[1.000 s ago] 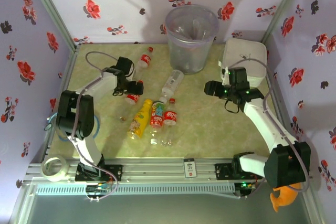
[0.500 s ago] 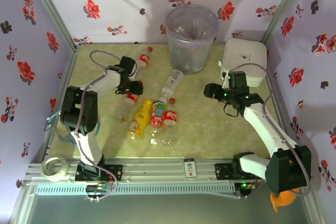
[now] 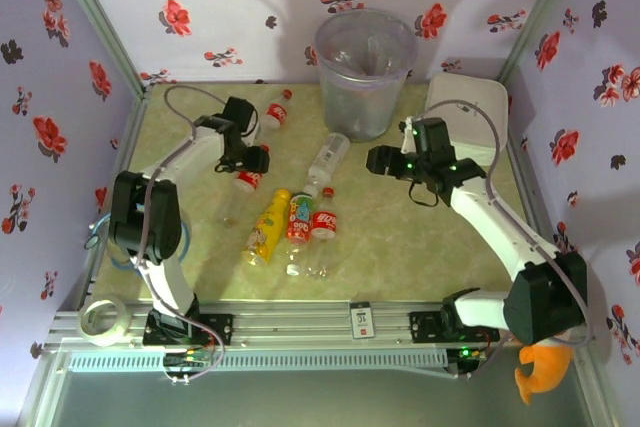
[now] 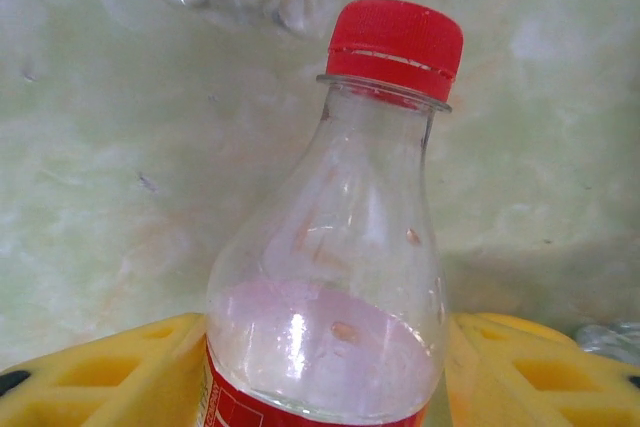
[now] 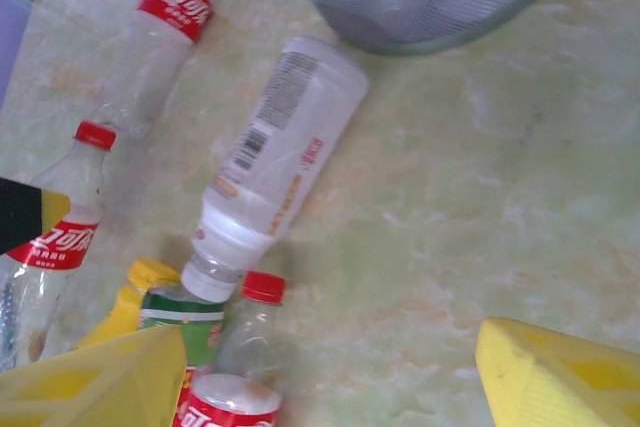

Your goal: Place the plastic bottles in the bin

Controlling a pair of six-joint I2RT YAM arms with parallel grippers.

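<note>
Your left gripper (image 4: pixel 325 352) has just pinched the red-capped bottle (image 4: pixel 330 267); the bin (image 3: pixel 333 72) waits at two o'clock. Your right gripper (image 5: pixel 330 367), jaws spread, came toward the white-capped bottle (image 5: pixel 280 147).

Robot test cell in a lab, not a home. Left arm (image 3: pixel 148 217) and right arm (image 3: pixel 503 234) are bolted to an aluminium extrusion rail (image 3: pixel 300 324) at the near edge of a marbled green counter (image 3: pixel 420 247). Slotted metal corner posts (image 3: pixel 100 22) hold floral-print wall panels (image 3: pixel 200 47), boxing it in. Tape roll (image 3: pixel 88 322) sits on the frame.
</note>
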